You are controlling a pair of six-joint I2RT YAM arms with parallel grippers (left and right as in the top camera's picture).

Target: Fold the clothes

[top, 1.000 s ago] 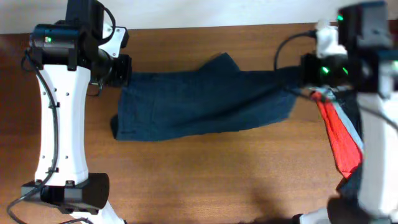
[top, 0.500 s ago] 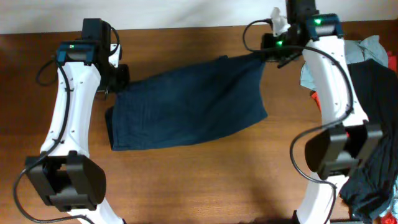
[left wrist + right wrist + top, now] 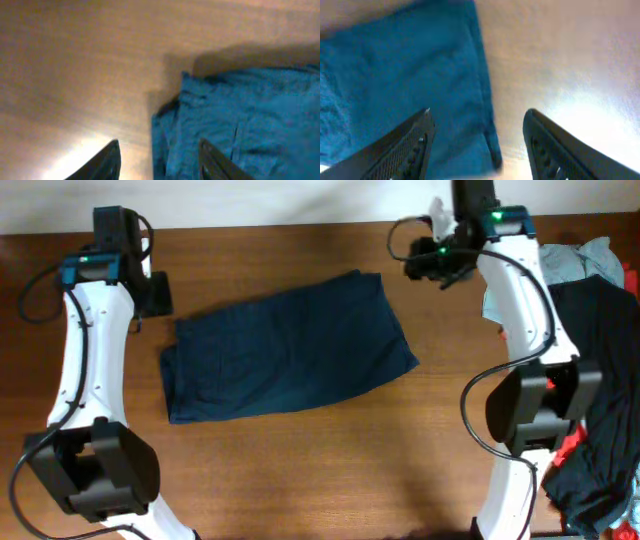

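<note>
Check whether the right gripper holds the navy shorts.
No, the right gripper is open and empty; the navy shorts lie on the table.

1. You have a brown wooden table (image 3: pixel 300 470) with visible grain.
2. At its right edge you see a pile of clothes, with a black garment (image 3: pixel 605 350) the largest.
3. A light grey shirt (image 3: pixel 592 255) and some red cloth (image 3: pixel 631 277) touch it.
</note>
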